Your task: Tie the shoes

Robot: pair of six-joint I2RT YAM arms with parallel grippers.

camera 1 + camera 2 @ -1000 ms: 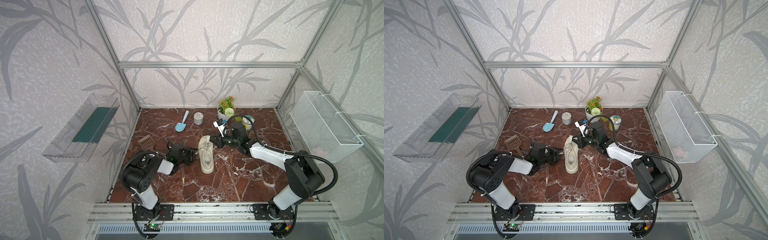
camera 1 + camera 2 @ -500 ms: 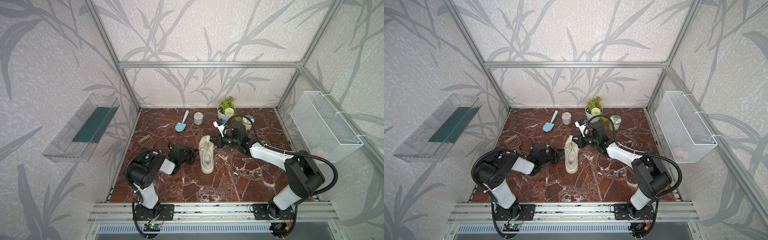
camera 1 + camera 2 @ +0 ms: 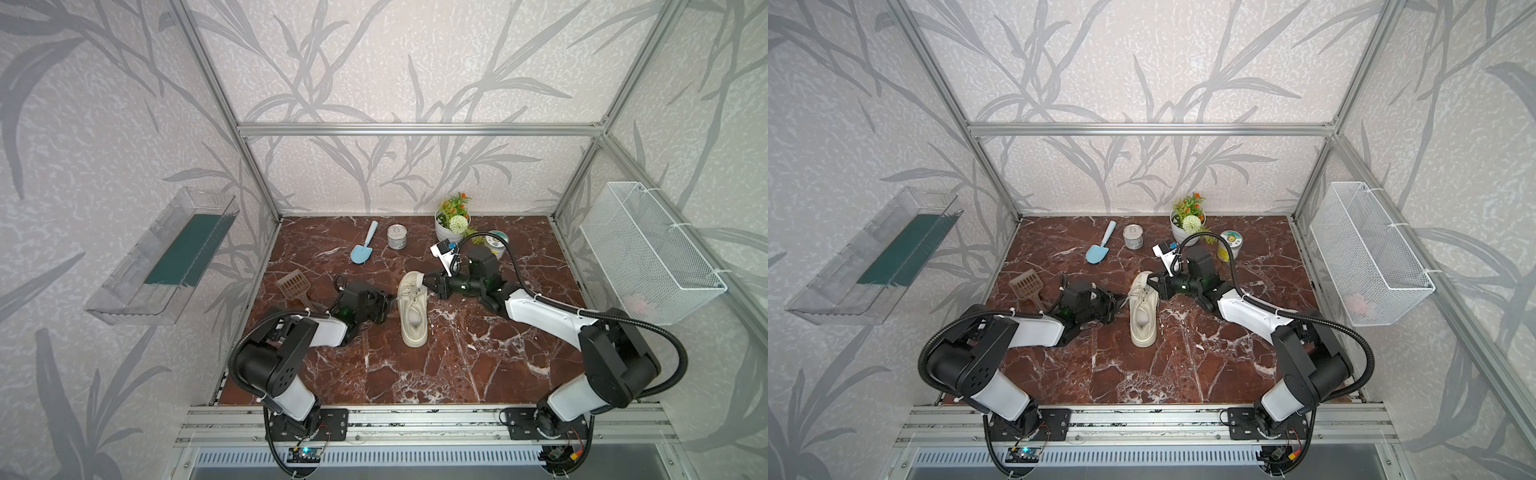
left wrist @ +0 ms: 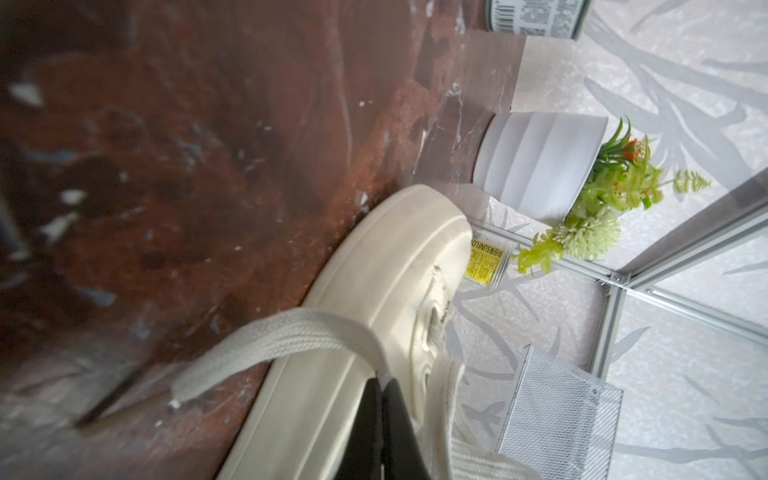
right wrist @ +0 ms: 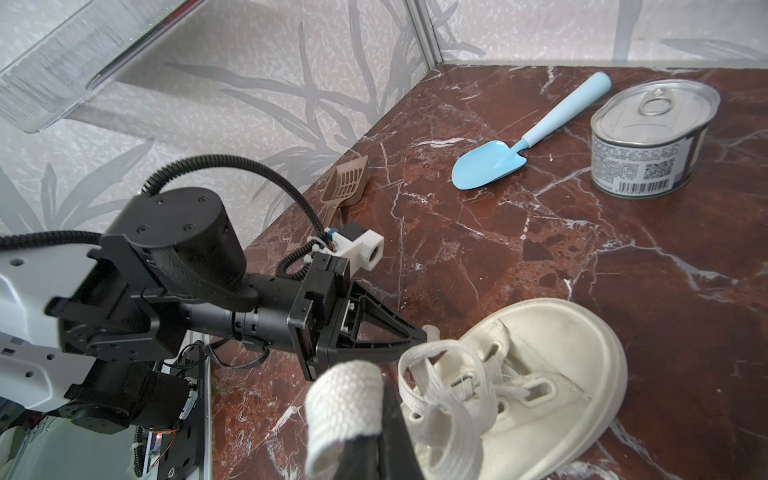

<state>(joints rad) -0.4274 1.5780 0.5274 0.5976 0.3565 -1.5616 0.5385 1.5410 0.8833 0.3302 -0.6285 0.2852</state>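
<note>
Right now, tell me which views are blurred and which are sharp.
Left wrist view: near tabletop smeared; lace, sneaker and plant pot crisper. Right wrist view: can and trowel sharp. Both top views: sharp, evenly lit.

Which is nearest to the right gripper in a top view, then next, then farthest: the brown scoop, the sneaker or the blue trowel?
1. sneaker, right beside the right gripper, at the shoe's far end.
2. blue trowel, farther back and to the left.
3. brown scoop, far left, near the wall.

Woven cloth laces, perhaps rubber matt sole
</note>
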